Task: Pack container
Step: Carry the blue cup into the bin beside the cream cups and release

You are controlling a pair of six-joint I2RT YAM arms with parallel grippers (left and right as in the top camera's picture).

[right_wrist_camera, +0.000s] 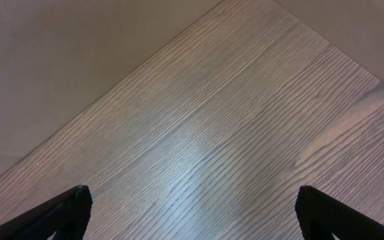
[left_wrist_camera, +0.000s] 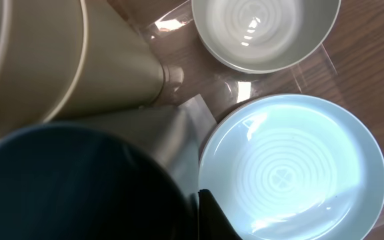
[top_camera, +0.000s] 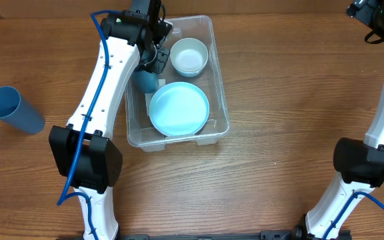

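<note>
container (top_camera: 216, 80), a clear rimmed bin, is sitting near the far edge of the tabletop (top_camera: 279, 167), a little left of its middle, with its long sides running toward the near edge. it is looking like thin moulded plastic: probably light on its own, somewhat flexible in the walls, smooth and slippery to pinch, and now carrying extra weight from its load. the rolled rim is appearing to be the stiffest place to take hold, best at the middle of a short side, or on both long sides if it is being lifted. inside, a white bowl (top_camera: 189, 56) is resting at the far right corner, a light blue plate (top_camera: 179, 108) is filling the near half, and a dark teal cup (top_camera: 145, 81) is lying against the left wall, just beside the plate. the left wrist view is also showing a pale beige vessel (left_wrist_camera: 32, 60) close to the lens beside the teal cup. the left gripper (top_camera: 153, 59) is hanging inside the bin directly over the teal cup; its jaws are nearly shut. the right gripper (right_wrist_camera: 192, 200) is standing wide apart and holding nothing, over bare wood at the far right corner. a blue cup (top_camera: 15, 110) is lying on its side near the left edge, well apart from the bin and not yet packed.
</note>
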